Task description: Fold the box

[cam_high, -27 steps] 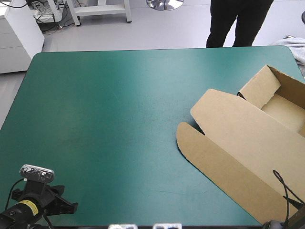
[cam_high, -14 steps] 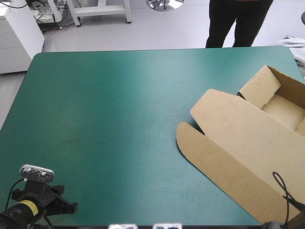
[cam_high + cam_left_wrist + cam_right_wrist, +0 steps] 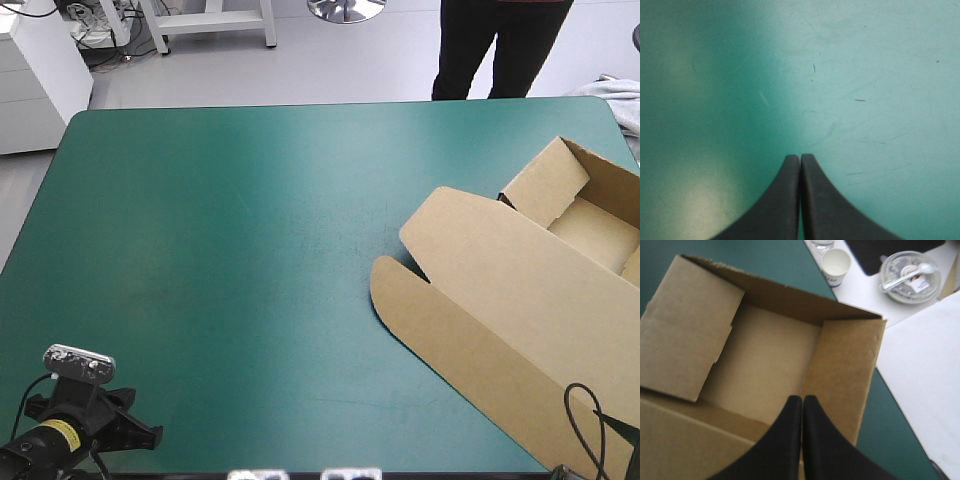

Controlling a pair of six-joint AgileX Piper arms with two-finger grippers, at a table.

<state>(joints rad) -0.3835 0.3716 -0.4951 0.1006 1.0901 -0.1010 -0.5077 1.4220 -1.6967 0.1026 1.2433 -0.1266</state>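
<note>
Board of this brown, cut cardboard box looks light and stiff, bending only at its creases; a raised wall's free edge seems the best hold. It lies under and ahead of the right tool, black fingers pressed together. The left tool, likewise pressed together, hangs over the bare teal-green desk, well apart.

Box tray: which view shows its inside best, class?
The right wrist view: it looks into the box, showing its floor and raised walls. The high view shows it farther off, partly out of view. The left wrist view shows none.
</note>
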